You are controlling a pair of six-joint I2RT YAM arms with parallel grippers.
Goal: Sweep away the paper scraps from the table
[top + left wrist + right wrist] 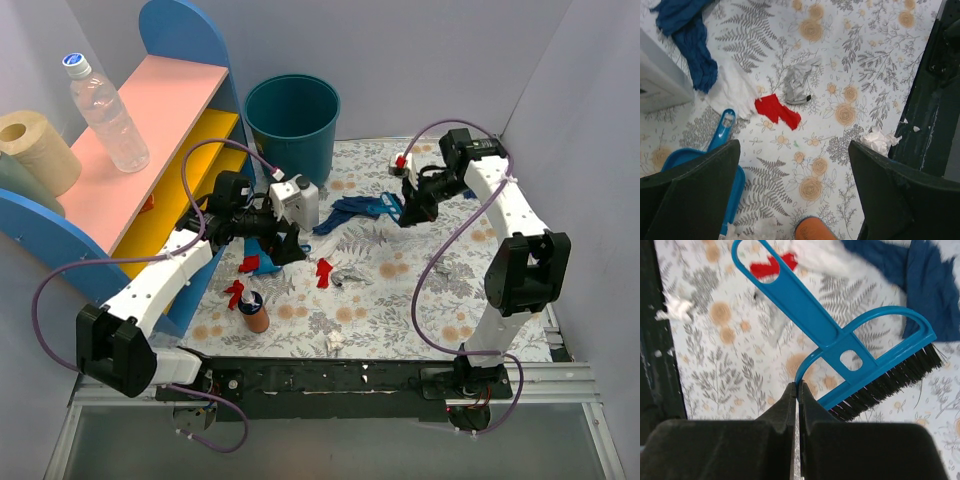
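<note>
Left hand (794, 150) fingers spread wide; right hand (796, 388) fingers pressed together; both arms extended.

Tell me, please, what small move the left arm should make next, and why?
Probably shift the left gripper toward the brush to take it over: its jaws are open and empty, while the right gripper holds the brush.

One table (400, 300), one bin (290, 140), one brush (830, 332), one dustpan (717, 140)

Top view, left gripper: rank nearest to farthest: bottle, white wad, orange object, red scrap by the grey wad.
From the left gripper:
1. red scrap, just right of it.
2. orange object, lower left.
3. white wad, at the front.
4. bottle, on the shelf, far left.
</note>
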